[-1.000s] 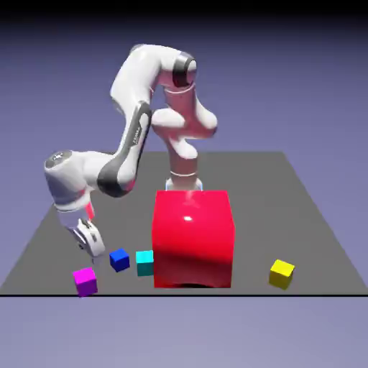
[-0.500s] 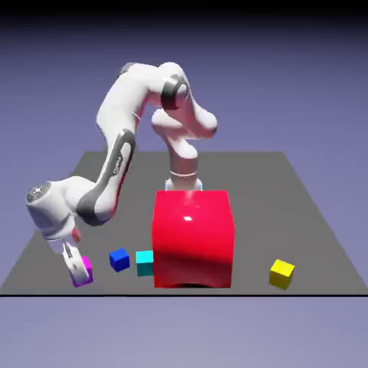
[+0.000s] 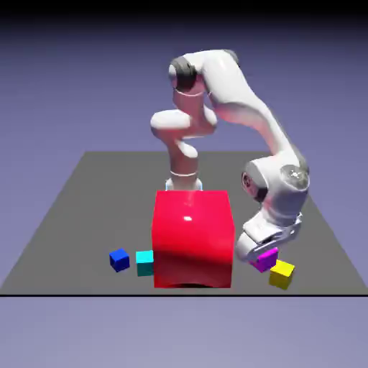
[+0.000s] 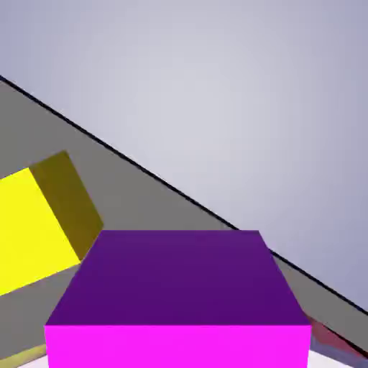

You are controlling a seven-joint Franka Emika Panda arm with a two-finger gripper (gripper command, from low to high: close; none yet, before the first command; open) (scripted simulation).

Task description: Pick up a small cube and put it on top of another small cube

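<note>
My gripper (image 3: 264, 256) is shut on the small magenta cube (image 3: 267, 258), holding it just above the table at the exterior view's right. The small yellow cube (image 3: 282, 273) rests on the table right beside it, slightly nearer the front edge and to the right; whether the two touch is unclear. In the hand view the magenta cube (image 4: 178, 302) fills the bottom of the picture and hides the fingertips, with the yellow cube (image 4: 39, 219) at the left edge.
A big red block (image 3: 192, 237) stands in the middle, just left of the gripper. A cyan cube (image 3: 145, 262) and a dark blue cube (image 3: 119, 259) lie left of the block. The table's front edge (image 3: 316, 294) runs close below the yellow cube.
The gripper closed on the magenta cube at the exterior view's left, and the arm swung it across past the red block to the right, beside the yellow cube.
</note>
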